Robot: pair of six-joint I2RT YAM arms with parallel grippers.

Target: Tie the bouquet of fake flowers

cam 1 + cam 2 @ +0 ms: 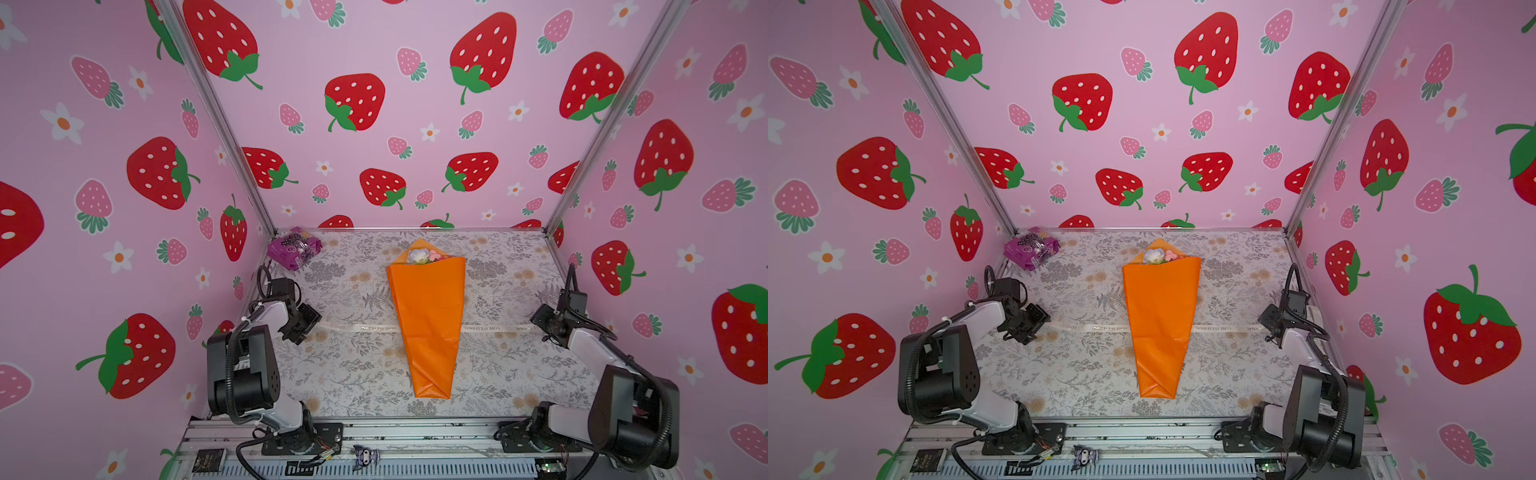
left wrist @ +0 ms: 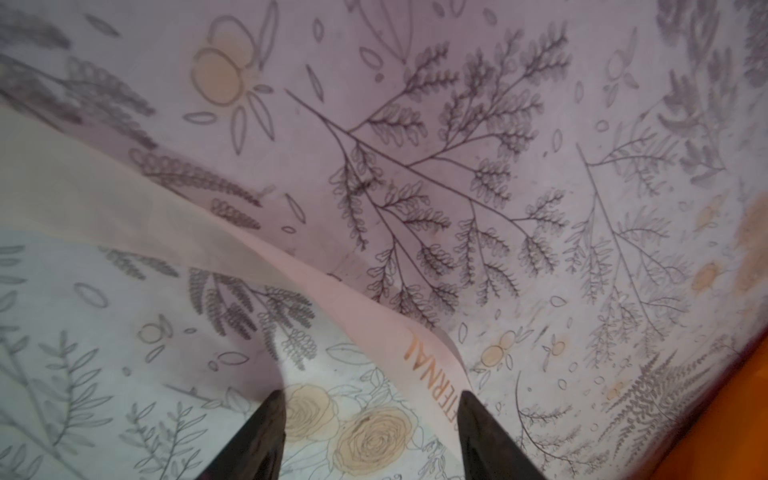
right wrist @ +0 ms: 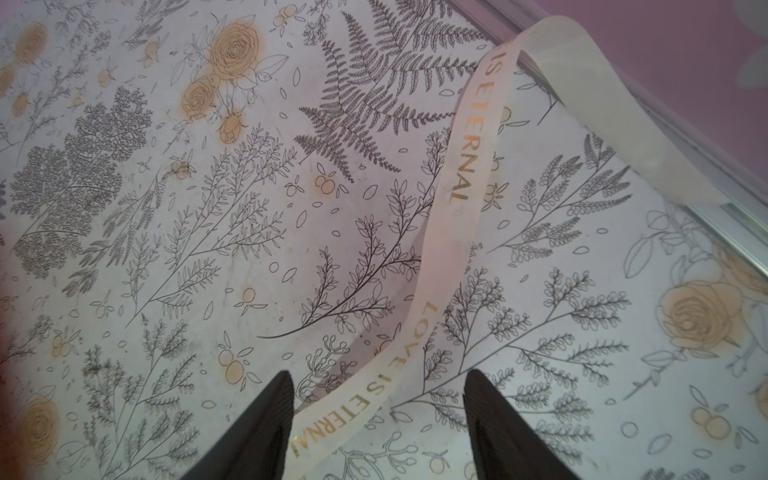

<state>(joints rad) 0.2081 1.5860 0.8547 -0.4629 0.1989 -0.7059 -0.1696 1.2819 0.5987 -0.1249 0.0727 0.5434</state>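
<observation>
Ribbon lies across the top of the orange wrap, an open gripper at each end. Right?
No: the ribbon passes under the bouquet, not over it. Both top views show it vanishing at the bouquet's edges, with nothing crossing on top. The left gripper and right gripper do stand open, one at each end.

View from up top: the bouquet (image 1: 1160, 316) lies flat in the middle of the bench (image 1: 1084, 382). Its orange paper (image 1: 1158, 357) is wrapped into a cone, narrow end toward my bases, with white and pink blooms (image 1: 1158, 255) peeking out the far end. A pale lettered ribbon (image 1: 1100, 328) runs crosswise and disappears under the paper on both sides. My left jaws sit at its left end, my right jaws at the right end. A crinkly purple packet (image 1: 1030, 248) sits in the far left corner.
</observation>
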